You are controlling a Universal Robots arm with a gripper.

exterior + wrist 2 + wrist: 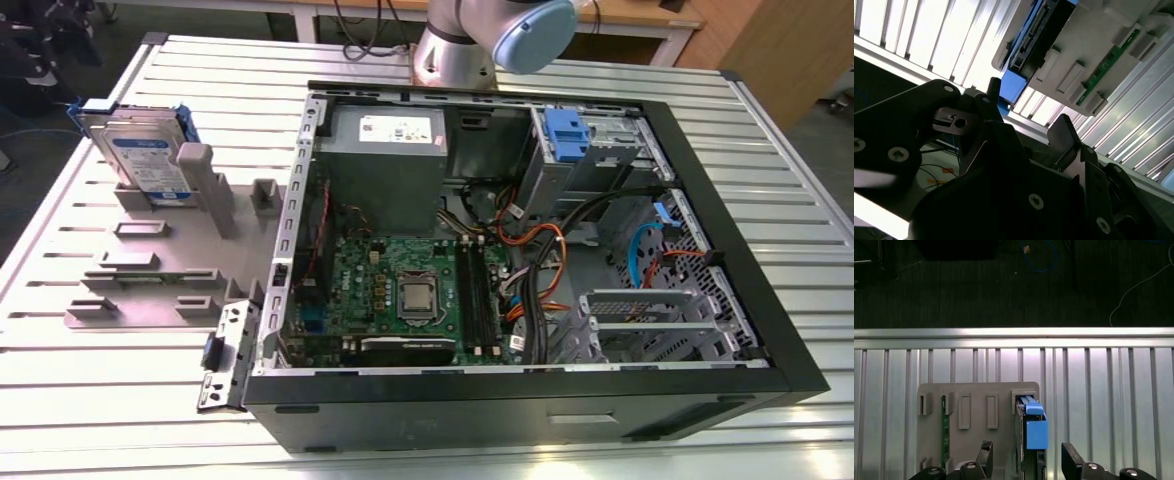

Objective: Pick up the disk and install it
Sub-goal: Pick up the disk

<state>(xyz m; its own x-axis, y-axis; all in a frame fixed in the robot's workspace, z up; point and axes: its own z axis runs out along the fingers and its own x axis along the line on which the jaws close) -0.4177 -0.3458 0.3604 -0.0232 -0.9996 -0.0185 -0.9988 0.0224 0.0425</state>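
Disk [144, 152] stands upright in grey holder [134, 252] on the table [761, 160], exterior view's left of the PC case [534, 400]. Gripper [1028, 458] hangs over it w/ fingers spread, nothing held.

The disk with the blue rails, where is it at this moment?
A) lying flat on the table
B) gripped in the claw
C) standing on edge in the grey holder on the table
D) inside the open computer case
C: the exterior view shows the disk on edge in a slot of the grey holder, outside the computer case; the first wrist view shows the claw open.
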